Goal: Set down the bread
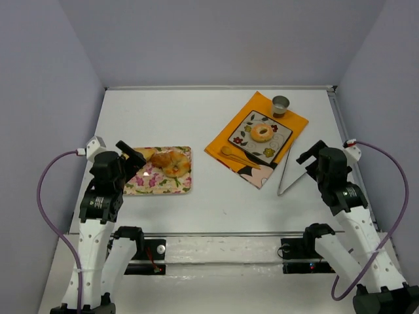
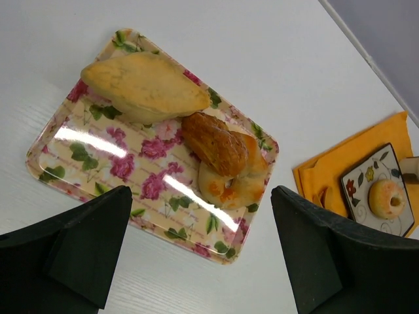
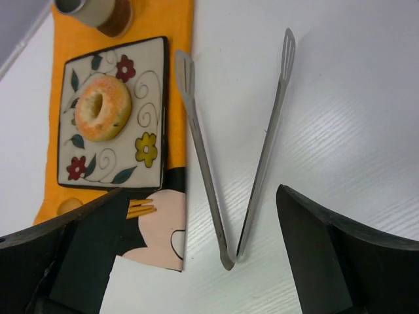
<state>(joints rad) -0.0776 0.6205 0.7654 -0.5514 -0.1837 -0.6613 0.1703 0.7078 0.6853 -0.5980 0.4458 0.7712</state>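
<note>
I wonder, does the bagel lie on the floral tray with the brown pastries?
No, the bagel sits on the square flowered plate on the orange cloth, away from the tray.

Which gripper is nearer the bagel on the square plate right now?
Right. The right gripper is by the tongs, just right of the bagel; the left gripper is far to its left, at the floral tray.

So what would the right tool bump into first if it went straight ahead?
Probably the metal tongs. They lie on the white table directly ahead of the open right tool, hinge end nearest. Its height above them is hard to judge.
</note>
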